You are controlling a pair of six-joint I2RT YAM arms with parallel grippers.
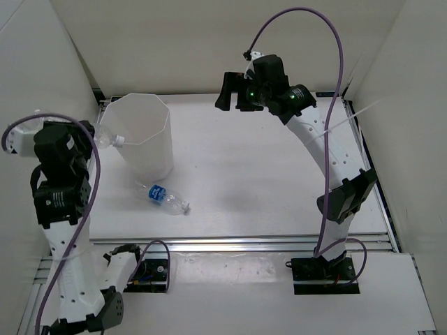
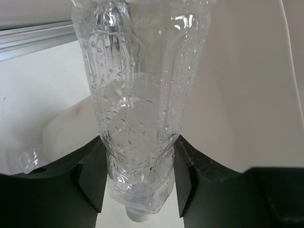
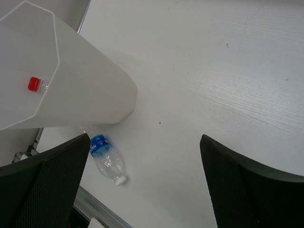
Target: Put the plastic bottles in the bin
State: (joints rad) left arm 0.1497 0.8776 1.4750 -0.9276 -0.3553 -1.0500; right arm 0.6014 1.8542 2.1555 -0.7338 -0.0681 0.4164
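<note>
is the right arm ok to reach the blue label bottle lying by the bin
Probably yes: the right gripper is open and only table lies between it and the blue label bottle; the bin stands close beside it.

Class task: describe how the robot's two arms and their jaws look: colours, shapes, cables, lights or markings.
Both the left arm and the right arm have white rounded links joined by black motor housings. A mauve cable runs along each, looping free. Small green lights glow at the right wrist. The jaws are black; the right pair have a fine mesh texture.
</note>
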